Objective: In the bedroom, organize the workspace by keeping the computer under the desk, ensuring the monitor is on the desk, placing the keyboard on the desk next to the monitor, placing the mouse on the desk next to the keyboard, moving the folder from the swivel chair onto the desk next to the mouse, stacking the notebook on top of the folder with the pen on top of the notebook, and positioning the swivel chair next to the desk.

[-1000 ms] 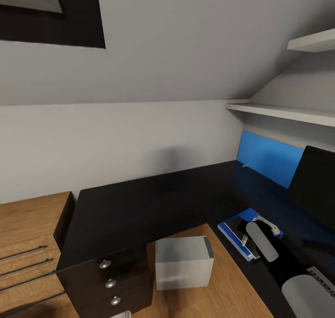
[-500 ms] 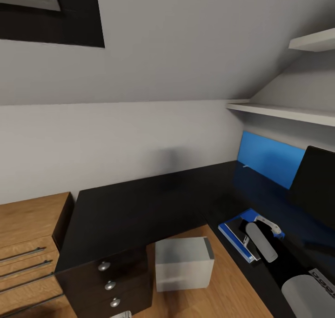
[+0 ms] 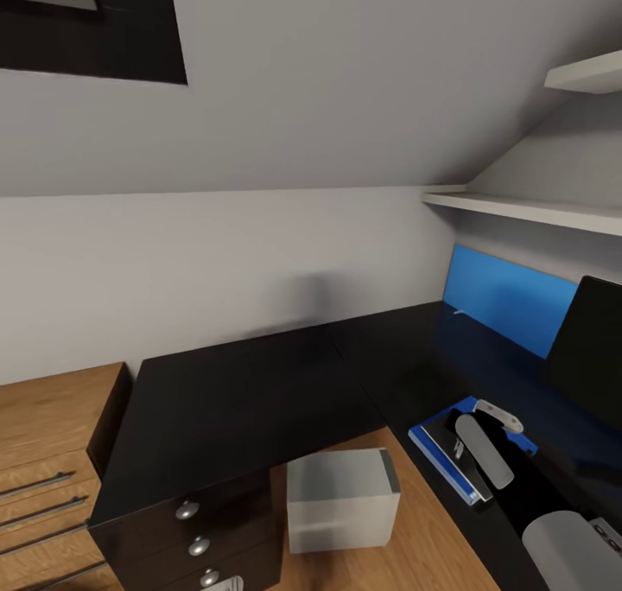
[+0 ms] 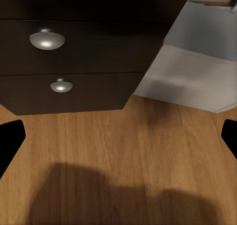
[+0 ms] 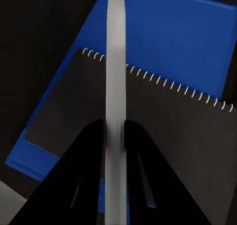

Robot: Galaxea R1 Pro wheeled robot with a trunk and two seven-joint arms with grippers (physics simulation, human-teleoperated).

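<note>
My right gripper is shut on the white pen, which runs lengthwise between its fingers. Under it lies the dark spiral-bound notebook on the blue folder. In the head view the folder rests on the right wing of the black desk, with my right gripper over it. The black monitor stands further right on the desk. The grey computer sits on the floor under the desk. My left gripper hangs open above the wood floor, in front of the desk's drawer unit.
The desk's drawer unit with round silver knobs stands left of the computer. A wooden dresser is at the far left. A blue wall panel and white shelves lie behind the desk's right wing.
The head view has shifted slightly, so everything sits a little differently in the picture. My right gripper stays over the folder with the pen in it.
</note>
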